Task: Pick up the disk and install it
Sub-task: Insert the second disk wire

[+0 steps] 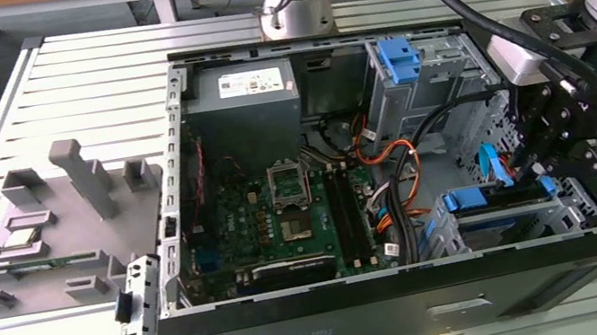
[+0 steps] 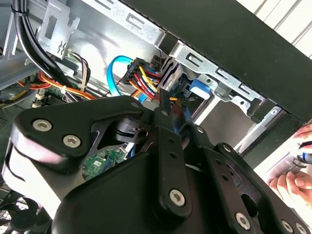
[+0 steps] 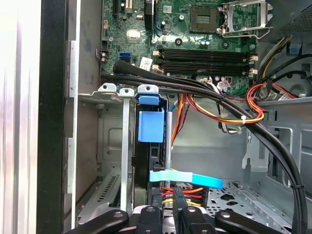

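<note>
Though barely apart, fingers [image 3: 152, 219] near disk [image 3: 150, 126].

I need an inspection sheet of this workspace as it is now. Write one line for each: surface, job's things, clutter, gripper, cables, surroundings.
Surface: slatted metal table carrying an open computer case.
Job's things: the disk stands in a slot of the drive cage with its blue carrier end showing; full seating cannot be judged.
Clutter: grey fixture block on the exterior view's left; a blue bracket in the far bay; grey power supply.
Gripper: the gripper is inside the case, close above the disk.
Cables: black cables, a coloured wire bundle and a blue flat cable run near the cage.
Surroundings: a person's hand beside the case.
</note>
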You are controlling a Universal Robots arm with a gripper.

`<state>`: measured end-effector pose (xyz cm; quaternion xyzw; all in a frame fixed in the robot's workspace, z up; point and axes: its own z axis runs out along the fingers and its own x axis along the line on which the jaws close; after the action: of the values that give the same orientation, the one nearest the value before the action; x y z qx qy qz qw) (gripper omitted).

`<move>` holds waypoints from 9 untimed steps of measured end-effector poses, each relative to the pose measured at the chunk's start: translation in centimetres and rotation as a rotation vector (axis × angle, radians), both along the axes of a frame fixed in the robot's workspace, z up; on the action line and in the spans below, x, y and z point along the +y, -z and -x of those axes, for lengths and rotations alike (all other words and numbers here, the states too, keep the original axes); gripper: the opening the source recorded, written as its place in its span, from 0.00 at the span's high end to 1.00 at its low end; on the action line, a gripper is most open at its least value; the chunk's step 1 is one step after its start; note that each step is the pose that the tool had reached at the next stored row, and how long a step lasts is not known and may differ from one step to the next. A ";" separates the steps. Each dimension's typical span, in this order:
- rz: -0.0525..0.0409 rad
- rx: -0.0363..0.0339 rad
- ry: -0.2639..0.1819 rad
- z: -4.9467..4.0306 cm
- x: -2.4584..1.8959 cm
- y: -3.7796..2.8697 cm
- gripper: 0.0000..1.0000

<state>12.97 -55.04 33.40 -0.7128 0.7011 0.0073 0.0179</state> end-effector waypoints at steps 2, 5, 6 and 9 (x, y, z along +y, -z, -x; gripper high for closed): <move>-0.0001 0.0000 0.000 0.00 0.00 0.00 0.76; -0.0003 0.0000 0.000 0.00 -0.01 0.01 0.76; -0.0001 0.0000 0.000 0.00 -0.01 0.02 0.76; -0.0012 0.0000 0.000 0.00 0.00 0.04 0.76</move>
<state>12.97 -55.05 33.36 -0.7128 0.7011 0.0078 0.0183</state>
